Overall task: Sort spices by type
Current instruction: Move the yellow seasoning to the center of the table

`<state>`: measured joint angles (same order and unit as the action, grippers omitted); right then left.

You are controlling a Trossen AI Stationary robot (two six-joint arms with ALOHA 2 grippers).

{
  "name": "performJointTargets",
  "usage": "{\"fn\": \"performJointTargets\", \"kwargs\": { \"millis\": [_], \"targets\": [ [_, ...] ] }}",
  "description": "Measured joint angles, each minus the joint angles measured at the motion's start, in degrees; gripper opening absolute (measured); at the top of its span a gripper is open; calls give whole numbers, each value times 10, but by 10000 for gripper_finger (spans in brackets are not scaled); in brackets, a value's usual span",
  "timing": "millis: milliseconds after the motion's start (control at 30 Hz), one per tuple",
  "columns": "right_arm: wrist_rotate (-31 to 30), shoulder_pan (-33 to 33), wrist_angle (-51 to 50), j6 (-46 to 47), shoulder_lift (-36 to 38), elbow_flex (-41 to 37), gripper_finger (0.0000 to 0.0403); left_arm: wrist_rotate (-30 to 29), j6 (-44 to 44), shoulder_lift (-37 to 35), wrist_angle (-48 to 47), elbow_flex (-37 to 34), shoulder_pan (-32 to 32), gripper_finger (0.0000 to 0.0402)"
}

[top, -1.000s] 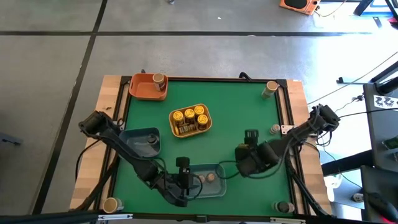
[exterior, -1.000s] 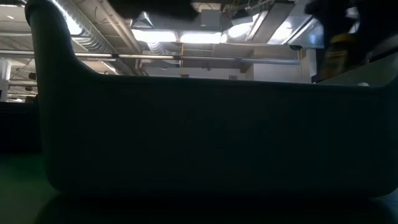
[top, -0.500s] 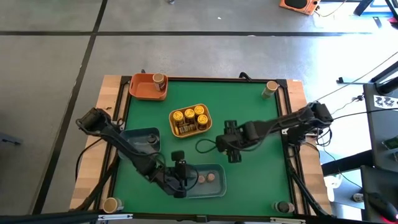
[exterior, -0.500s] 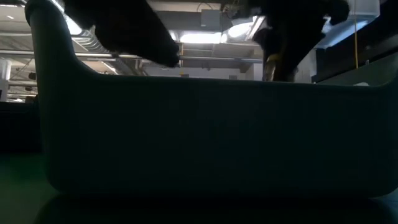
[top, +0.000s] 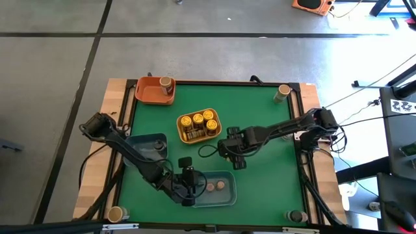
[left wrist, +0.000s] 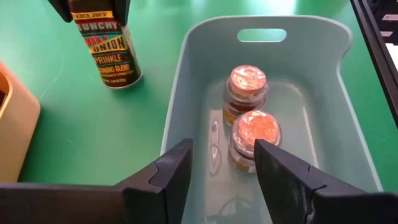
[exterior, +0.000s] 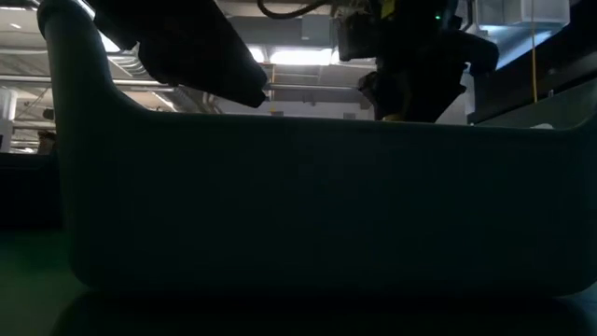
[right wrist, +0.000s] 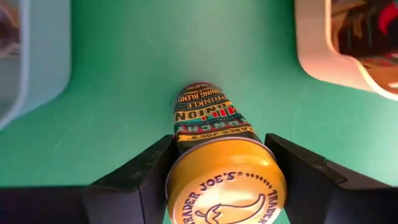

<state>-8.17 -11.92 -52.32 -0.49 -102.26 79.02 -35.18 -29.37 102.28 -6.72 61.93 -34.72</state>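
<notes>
The right gripper stands near the middle of the green counter, just beside the yellow tray, its fingers pinching a yellow-lidded spice jar in the air above the green surface. The same jar shows in the left wrist view, held above the green beside the near blue tray and apart from it. The yellow tray holds four upright yellow-lidded jars and one lying on its side, packed close together. The left gripper hangs over one end of the near blue tray, its fingers spread and holding nothing, one on each side of that tray's wall. Inside this tray two glass jars with tan lids stand upright, touching or nearly touching. A second blue tray lies under the left arm and holds a dark-lidded jar. The orange tray at the far left corner carries one tan-lidded jar. More jars stand at the counter's edges: one tan-lidded at the far right corner, one tan-lidded at the near left corner, one dark-lidded at the near right corner. In the low view the dark wall of a tray fills nearly the whole picture and hides the counter behind it; only the arms show above its rim.
</notes>
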Motion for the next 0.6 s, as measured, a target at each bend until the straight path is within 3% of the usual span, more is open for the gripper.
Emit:
{"fn": "performJointTargets", "kwargs": {
  "millis": [300,600],
  "targets": [
    [-18,0,3,1,5,1,292,3,6,-15,-9,0,3,169],
    [-22,-1,-68,5,25,61,320,-3,9,-110,-90,0,12,169]
  ]
}}
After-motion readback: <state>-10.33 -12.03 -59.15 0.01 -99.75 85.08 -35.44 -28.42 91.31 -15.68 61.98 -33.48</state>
